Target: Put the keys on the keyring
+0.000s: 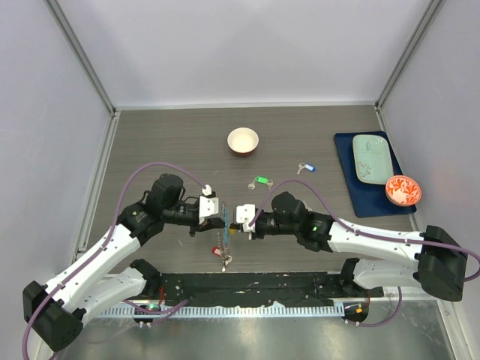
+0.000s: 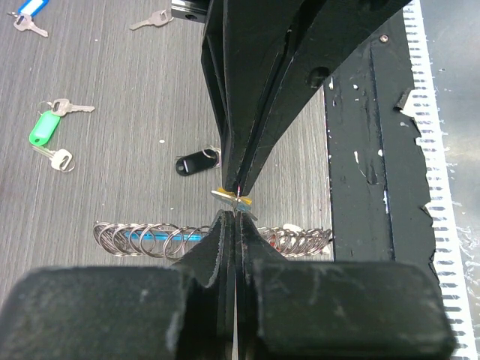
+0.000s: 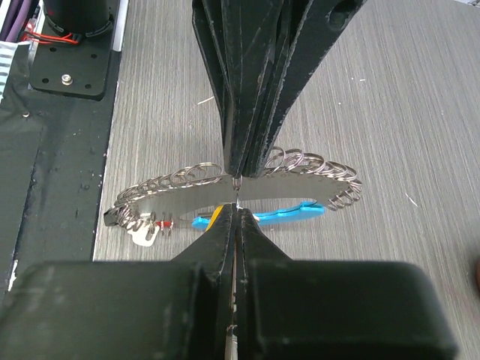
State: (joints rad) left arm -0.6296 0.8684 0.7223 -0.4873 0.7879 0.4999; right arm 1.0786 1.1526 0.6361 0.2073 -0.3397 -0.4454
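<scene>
Left end effector (image 2: 233, 225), right end effector (image 3: 235, 225) both clenched, arms angled inward over worktop (image 1: 315, 120), tips meeting at keyring (image 3: 180, 196); the left grips it.

The right gripper (image 3: 236, 217), jaws closed, meets the left gripper (image 3: 236, 166) tip to tip. The left one pinches the keyring (image 3: 180, 196), a silver arc of small rings with a blue tag (image 3: 285, 215). A key (image 3: 141, 233) sits at its near end.

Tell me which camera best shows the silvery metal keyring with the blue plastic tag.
The right wrist view: the silvery metal keyring with the blue plastic tag arcs across the frame, loops distinct. The left wrist view shows its loops partly blocked; the top view, only a blue sliver.
</scene>
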